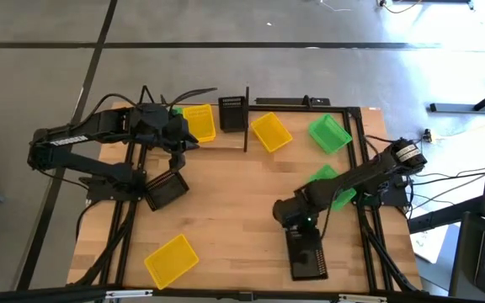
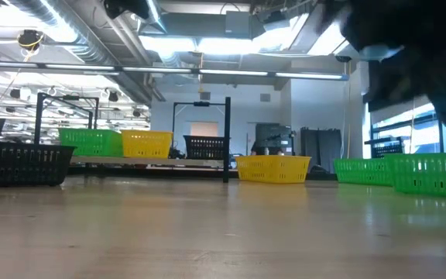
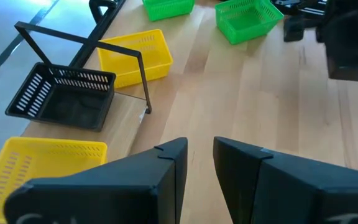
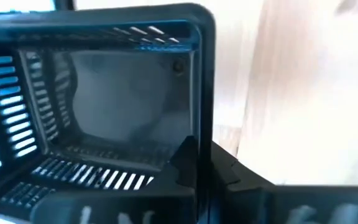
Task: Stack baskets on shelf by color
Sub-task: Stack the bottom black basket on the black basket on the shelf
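now our right gripper (image 4: 204,165) pinches the wall of a black basket (image 1: 306,252) near the table's front edge, well away from the shelf (image 1: 242,118); a thin one-wall grip could let it tilt or slip. our left gripper (image 3: 199,163) hangs with fingers apart by the shelf.

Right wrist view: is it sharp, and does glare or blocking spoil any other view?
Right wrist view: soft and blurred, the black basket fills it, the wood beside it washed out pale. Low view: bright ceiling lights, a dark blurred arm blocks the upper right corner. Left wrist view: sharp, with window glare on the floor past the shelf. High view: bright glare on the floor at the upper right.
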Controlling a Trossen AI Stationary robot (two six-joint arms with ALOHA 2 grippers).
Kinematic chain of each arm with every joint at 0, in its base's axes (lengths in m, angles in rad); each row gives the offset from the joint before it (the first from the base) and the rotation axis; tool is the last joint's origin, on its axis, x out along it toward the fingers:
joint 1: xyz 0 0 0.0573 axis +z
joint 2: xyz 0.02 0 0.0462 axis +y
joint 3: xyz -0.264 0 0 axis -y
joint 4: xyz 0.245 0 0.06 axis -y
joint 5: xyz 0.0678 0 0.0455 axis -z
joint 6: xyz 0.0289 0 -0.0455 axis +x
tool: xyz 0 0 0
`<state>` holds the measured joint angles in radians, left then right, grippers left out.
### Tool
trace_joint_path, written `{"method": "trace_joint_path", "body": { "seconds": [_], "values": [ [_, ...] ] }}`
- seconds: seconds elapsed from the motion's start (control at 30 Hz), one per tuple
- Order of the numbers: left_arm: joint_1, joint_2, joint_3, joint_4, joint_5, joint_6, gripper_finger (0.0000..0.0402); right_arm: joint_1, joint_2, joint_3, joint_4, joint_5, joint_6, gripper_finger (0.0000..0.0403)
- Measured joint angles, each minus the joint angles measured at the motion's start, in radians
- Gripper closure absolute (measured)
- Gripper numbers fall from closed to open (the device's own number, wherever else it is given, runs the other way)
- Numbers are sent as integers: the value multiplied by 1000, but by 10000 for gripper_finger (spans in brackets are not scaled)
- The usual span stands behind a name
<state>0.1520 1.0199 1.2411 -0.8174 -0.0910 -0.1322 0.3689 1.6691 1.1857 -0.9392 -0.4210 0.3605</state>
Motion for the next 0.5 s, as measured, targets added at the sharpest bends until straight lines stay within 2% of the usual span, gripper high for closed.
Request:
{"method": "trace_joint_path", "body": {
  "seconds": [0.17, 0.37, 0.5],
  "values": [
    [0, 0, 0, 0, 0, 2, 331, -70, 0, 211, -150, 55, 26, 402],
    [0, 0, 0, -4, 0, 21, 331, -168, 0, 455, -272, 220, 31, 402],
    [0, 0, 0, -3, 0, 63, 331, -258, 0, 577, -287, 289, -22, 403]
  ]
}}
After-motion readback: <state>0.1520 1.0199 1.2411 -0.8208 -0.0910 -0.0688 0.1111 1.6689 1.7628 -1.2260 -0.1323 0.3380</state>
